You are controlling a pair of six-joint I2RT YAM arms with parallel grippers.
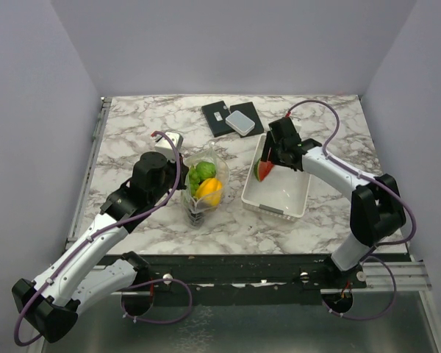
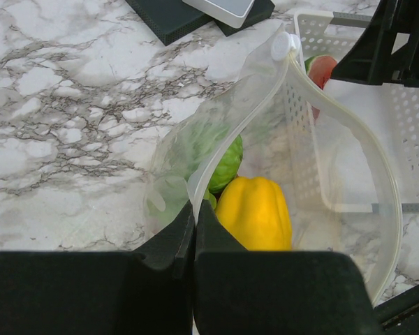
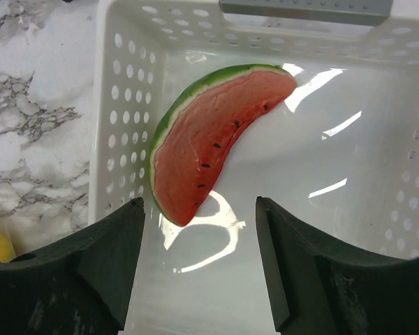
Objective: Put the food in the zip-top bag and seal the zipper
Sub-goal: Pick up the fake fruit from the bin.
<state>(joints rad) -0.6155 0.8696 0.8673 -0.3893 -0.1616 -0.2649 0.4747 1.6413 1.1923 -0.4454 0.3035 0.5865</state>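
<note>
The zip-top bag (image 1: 203, 187) stands open on the marble between the arms, with a yellow piece (image 2: 255, 213) and green pieces (image 2: 223, 157) of the food inside. My left gripper (image 2: 195, 209) is shut on the left side of the bag's mouth, pinching the zipper (image 2: 349, 132) strip. A watermelon slice (image 3: 209, 146) lies against the left wall of the white basket (image 3: 122, 105). My right gripper (image 3: 199, 209) hangs open inside the basket. The slice's lower tip sits just ahead of its fingers, nearer the left one and touching neither. From above, the right gripper (image 1: 269, 163) is over the slice (image 1: 262, 171).
The basket (image 1: 294, 193) stands right of the bag, close to it. Two black pads with a white box (image 1: 240, 121) on them lie at the back centre. A small white block (image 1: 169, 138) on my left gripper is its camera.
</note>
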